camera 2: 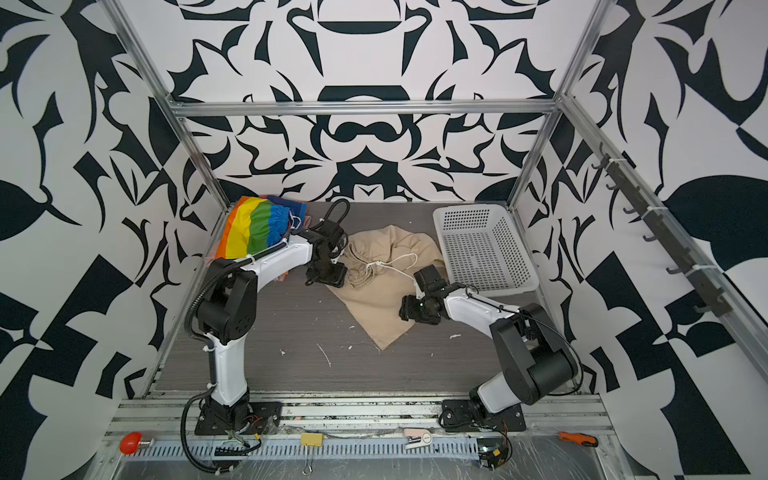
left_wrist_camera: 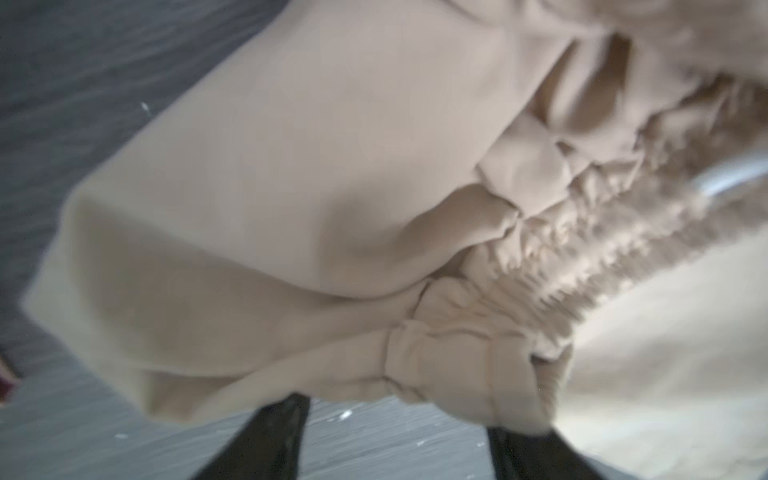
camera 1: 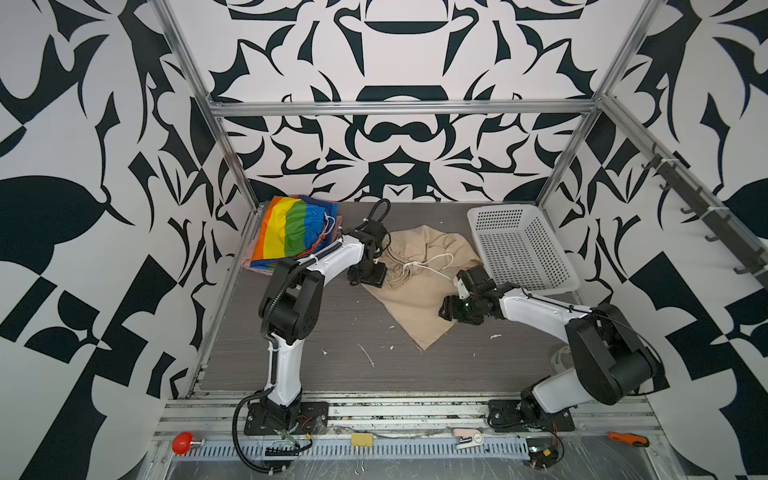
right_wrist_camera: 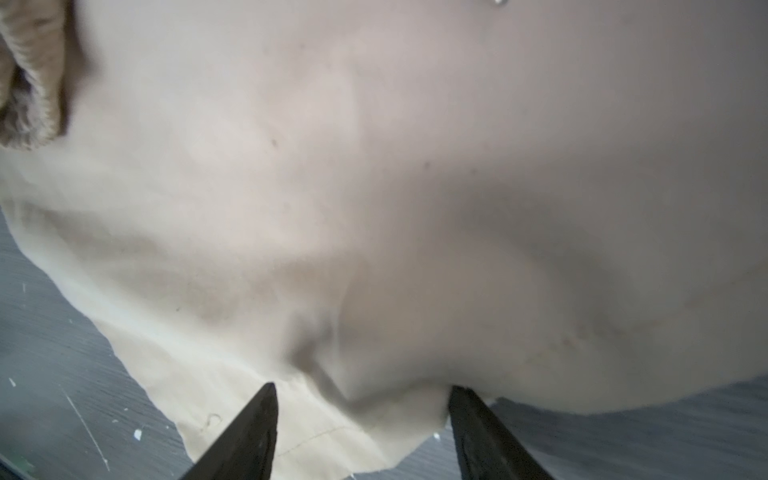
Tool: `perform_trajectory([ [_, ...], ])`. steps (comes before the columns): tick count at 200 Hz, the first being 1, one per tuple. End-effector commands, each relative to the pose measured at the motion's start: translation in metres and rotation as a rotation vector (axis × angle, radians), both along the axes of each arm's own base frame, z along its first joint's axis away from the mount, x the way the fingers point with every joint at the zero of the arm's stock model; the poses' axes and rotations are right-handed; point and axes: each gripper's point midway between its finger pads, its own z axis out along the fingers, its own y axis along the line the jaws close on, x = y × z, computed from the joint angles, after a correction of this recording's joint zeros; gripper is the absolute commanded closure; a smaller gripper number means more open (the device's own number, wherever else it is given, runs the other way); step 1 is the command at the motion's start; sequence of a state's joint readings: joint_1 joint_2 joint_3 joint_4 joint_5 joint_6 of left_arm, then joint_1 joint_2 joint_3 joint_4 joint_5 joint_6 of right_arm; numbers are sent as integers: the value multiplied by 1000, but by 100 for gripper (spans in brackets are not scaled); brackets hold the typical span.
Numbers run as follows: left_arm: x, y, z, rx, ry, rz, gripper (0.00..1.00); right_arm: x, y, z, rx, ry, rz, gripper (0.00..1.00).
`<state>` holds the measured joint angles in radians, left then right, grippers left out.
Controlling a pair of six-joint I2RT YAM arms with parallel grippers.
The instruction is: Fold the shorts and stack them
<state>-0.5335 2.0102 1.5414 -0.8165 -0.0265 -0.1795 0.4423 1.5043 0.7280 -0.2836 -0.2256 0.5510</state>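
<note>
The beige shorts (camera 1: 415, 303) (camera 2: 374, 303) lie crumpled mid-table, gathered waist and white drawstring (camera 1: 436, 266) on top. My left gripper (camera 1: 376, 279) (camera 2: 330, 275) is at the waistband's left end. In the left wrist view its jaws (left_wrist_camera: 399, 415) stand apart over bare table, the bunched waistband end (left_wrist_camera: 465, 353) just past the tips. My right gripper (camera 1: 444, 309) (camera 2: 402, 309) is at the cloth's right edge, open, with a raised fold (right_wrist_camera: 361, 388) between its fingers. The rainbow-striped shorts (camera 1: 291, 230) (camera 2: 257, 230) lie folded at the back left on the salmon-pink shorts (camera 1: 251, 262).
A white perforated basket (camera 1: 494, 218) (camera 2: 461, 218) stands at the back right, next to the beige cloth. Metal frame posts border the table. On the front rail lie a red button (camera 1: 183, 442), a yellow binder clip (camera 1: 360, 439) and an orange tool (camera 1: 627, 438).
</note>
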Motion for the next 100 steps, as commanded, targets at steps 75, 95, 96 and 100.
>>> perform_trajectory([
  [75, 27, -11, 19, -500, 77, 236, 95, 30, -10, 4, -67, -44, 21, 100],
  [95, 41, 15, 21, -496, 46, 295, 99, 48, -17, 29, -56, -97, 12, 100],
  [96, 41, 17, 21, -496, 46, 299, 100, 49, -17, 30, -55, -100, 11, 100],
  [100, 42, 21, 21, -497, 47, 309, 100, 52, -20, 34, -57, -106, 8, 100],
])
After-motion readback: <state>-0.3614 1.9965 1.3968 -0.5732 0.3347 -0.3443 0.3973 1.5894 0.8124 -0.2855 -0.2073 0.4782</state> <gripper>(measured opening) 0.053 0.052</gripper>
